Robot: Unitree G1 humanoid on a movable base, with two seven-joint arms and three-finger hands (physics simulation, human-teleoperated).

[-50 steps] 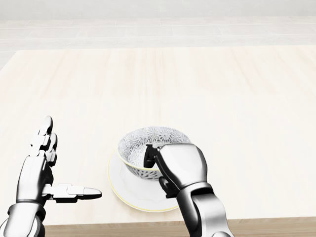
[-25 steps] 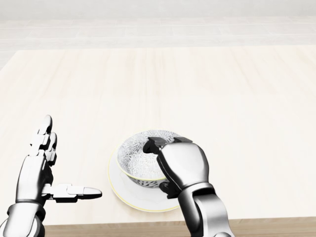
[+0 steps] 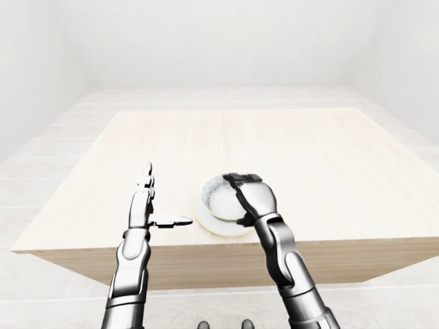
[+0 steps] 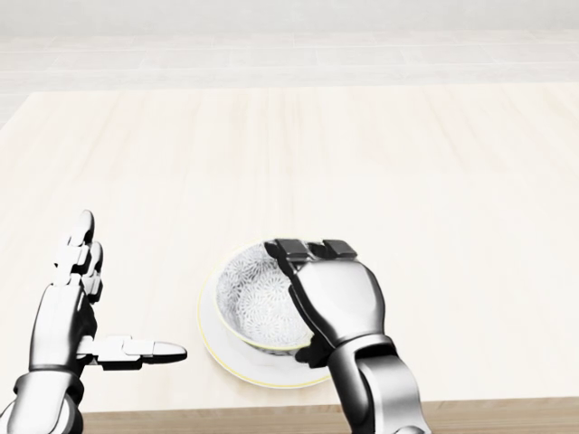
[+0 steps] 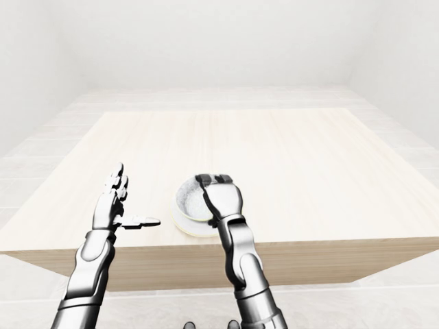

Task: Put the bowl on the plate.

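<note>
While the right hand [image 4: 335, 303] clamps the patterned bowl [image 4: 249, 303] tilted on the plate [image 4: 213, 342], levelling matters.
Left hand [image 4: 68, 312] hovers beside it, fingers apart; the bowl should settle flat and centred before release.

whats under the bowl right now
The white plate lies under the bowl, its rim showing at the bowl's left and bottom in the head view. The right hand covers the bowl's right side, so whether the base rests flat cannot be seen.
</note>
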